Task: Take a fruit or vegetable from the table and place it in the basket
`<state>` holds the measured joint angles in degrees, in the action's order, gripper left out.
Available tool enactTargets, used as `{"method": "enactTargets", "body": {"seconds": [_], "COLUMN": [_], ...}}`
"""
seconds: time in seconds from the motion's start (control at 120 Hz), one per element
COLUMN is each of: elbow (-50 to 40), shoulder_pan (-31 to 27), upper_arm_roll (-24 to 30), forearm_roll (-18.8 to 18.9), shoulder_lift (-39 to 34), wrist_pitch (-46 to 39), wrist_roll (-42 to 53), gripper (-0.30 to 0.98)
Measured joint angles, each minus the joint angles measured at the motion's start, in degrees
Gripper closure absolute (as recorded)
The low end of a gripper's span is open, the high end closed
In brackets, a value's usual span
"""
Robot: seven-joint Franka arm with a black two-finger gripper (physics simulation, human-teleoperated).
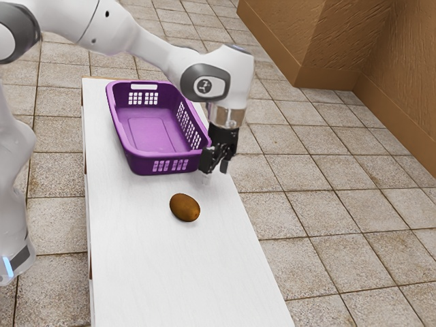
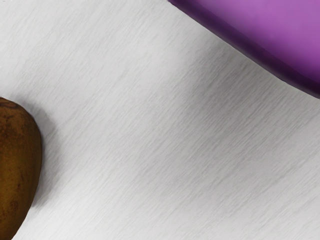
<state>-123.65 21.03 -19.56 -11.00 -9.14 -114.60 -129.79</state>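
Exterior view: white arm [image 1: 122, 33] enters at the upper left of the frame and bends down just right of upper centre. The black gripper [image 1: 216, 167] points downward near the lower right corner of the purple basket [image 1: 146, 165]; contact with the rim cannot be determined. Fingers: apart, nothing clamped between them.

The task item, a brown, egg-shaped fruit or vegetable [image 1: 184, 208], lies on the white table [image 1: 157, 272] slightly below and left of the frame's centre. It is outside the basket, apart from both basket and gripper. Basket stands upright on the table, upper left of centre; its visible floor is bare. Tiled floor [image 1: 340, 218] at right; brown wall [image 1: 327, 41] at upper right.

Wrist view: part of the brown item and part of the basket visible, with tabletop between them.
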Motion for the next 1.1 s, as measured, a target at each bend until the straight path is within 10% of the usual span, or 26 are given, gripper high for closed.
{"method": "enactTargets", "body": {"seconds": [1.1], "elbow": [-5.05], "shoulder_pan": [6.34], "upper_arm_roll": [1.54], "forearm_roll": [-2.32], "shoulder_lift": [-0.29], "wrist_pitch": [-8.74], "wrist_roll": [-2.31], "gripper": [0.00]}}
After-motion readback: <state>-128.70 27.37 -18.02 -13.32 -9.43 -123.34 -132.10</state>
